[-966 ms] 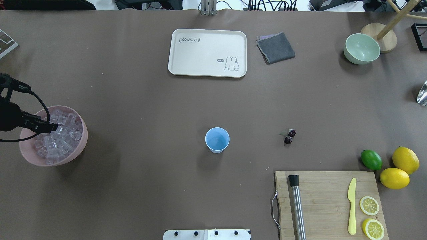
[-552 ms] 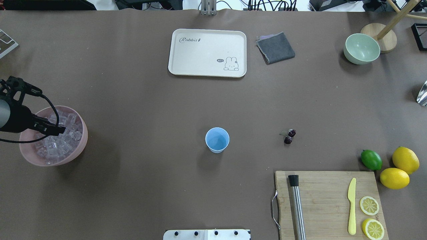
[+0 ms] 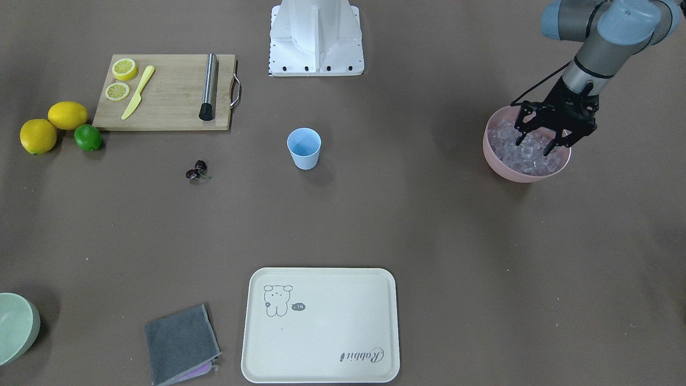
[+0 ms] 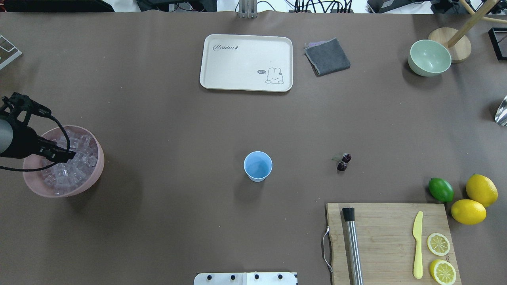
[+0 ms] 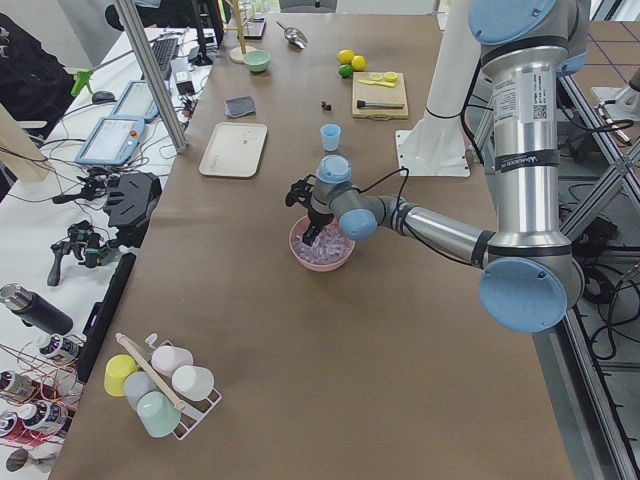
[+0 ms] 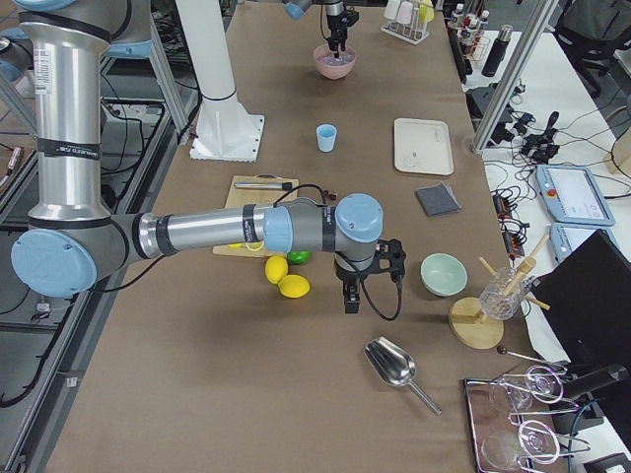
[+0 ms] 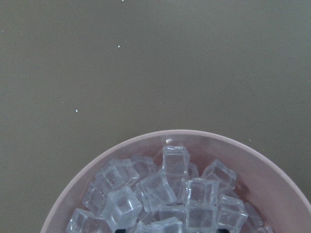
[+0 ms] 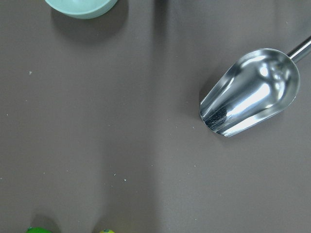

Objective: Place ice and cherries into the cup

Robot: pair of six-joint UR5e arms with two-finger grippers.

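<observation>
The left gripper is held part open over the ice in the pink bowl, by the table's left edge. Whether the right gripper is open cannot be told.

Matt brown paper-like sheet across the whole table. At nine o'clock in the overhead view, smooth pink plastic bowl with a soft sheen, heaped with ice — clear, glossy, glass-like cubes. At centre, smooth light-blue plastic cup, satin rather than shiny. At twelve o'clock, cream tray, matt and plastic-looking. At one o'clock, grey woven cloth, soft and dull. At five o'clock, pale wooden board with visible grain, brushed metal rod with matt black cap, yellow plastic knife. In the right wrist view, polished metal scoop — mirror-bright.
</observation>
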